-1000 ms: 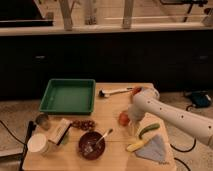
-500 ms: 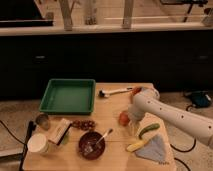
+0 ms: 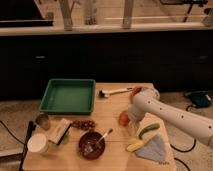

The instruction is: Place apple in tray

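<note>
The apple (image 3: 123, 118) is a small red-orange fruit near the middle of the wooden table (image 3: 112, 107), right of centre. My gripper (image 3: 130, 121) hangs at the end of the white arm, which comes in from the right. It is down at the apple's right side, right against it. The green tray (image 3: 68, 95) stands at the table's far left with nothing in it, well to the left of the apple and gripper.
A brown bowl with a spoon (image 3: 91, 144) sits in front of the apple. A white brush (image 3: 114, 91) and an orange object (image 3: 135, 90) lie behind. A green vegetable (image 3: 149, 130), banana (image 3: 136, 145) and cloth (image 3: 154, 150) are at the front right. A cup (image 3: 37, 143), packet (image 3: 60, 131) and can (image 3: 42, 121) are at the front left.
</note>
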Motion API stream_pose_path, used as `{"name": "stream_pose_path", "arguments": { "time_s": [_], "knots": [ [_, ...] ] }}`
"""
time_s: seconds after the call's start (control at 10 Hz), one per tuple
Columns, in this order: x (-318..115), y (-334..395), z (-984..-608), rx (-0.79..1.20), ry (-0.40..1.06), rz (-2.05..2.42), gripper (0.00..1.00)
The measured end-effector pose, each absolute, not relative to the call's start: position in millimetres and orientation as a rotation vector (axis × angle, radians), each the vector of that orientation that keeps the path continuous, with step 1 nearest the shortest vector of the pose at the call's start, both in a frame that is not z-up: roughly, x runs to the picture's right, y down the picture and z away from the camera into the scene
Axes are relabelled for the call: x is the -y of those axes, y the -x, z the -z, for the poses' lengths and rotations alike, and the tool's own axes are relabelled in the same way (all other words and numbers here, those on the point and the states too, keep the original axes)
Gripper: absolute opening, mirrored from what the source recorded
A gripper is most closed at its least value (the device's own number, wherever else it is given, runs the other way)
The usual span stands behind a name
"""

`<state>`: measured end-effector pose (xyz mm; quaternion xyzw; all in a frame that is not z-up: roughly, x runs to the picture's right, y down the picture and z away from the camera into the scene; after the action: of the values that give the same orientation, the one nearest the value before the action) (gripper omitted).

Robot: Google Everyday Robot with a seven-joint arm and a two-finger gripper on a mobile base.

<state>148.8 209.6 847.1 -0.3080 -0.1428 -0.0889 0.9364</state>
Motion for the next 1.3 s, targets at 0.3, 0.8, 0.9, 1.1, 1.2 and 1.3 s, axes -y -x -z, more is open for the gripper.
{"name": "stream_pose_path", "arguments": {
  "time_s": [0.3, 0.8, 0.9, 1.1, 1.2, 1.3],
  "knots": [
    [-209.9, -149.2, -847.0, 0.290, 0.633, 0.177, 0.80],
    [-211.3, -150.6, -846.7, 0.283, 0.641, 0.162, 0.80],
    [-211.5, -150.7, -846.7, 0.280, 0.644, 0.154, 0.80],
    [-211.6, -150.4, -846.7, 0.280, 0.644, 0.155, 0.80],
    [-211.9, -150.3, -847.0, 0.280, 0.645, 0.154, 0.80],
    [-211.9, -150.7, -846.9, 0.279, 0.646, 0.151, 0.80]
  ]
}}
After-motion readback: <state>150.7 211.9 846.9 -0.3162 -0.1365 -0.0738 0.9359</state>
